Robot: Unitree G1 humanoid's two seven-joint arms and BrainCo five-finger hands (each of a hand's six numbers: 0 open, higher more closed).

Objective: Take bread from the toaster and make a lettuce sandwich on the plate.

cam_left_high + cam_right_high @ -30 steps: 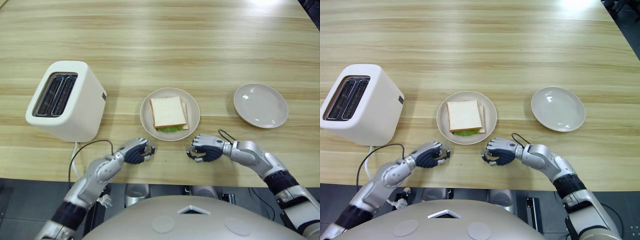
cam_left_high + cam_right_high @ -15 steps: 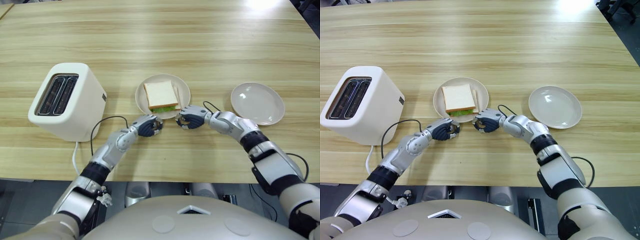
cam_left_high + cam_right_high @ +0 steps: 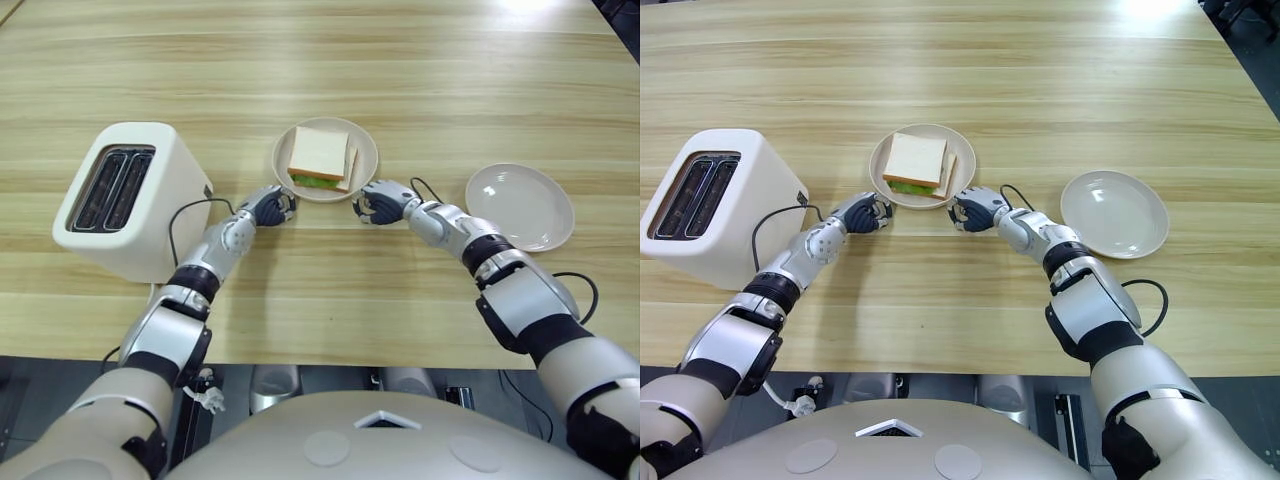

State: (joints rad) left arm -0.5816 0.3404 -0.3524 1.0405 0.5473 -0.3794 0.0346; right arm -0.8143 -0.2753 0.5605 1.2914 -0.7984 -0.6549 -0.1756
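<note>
Sandwich (image 3: 322, 155) done, sits on plate (image 3: 280, 160) mid table (image 3: 330, 60). L hand (image 3: 268, 207) & R hand (image 3: 380, 202) both curled, holding nothing, flanking plate's near rim. Plate just ahead, both abt equally near.

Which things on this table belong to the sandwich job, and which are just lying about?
Job:
toaster
plate holding the sandwich
lettuce showing at the sandwich's near edge

Lying about:
empty plate on the right
</note>
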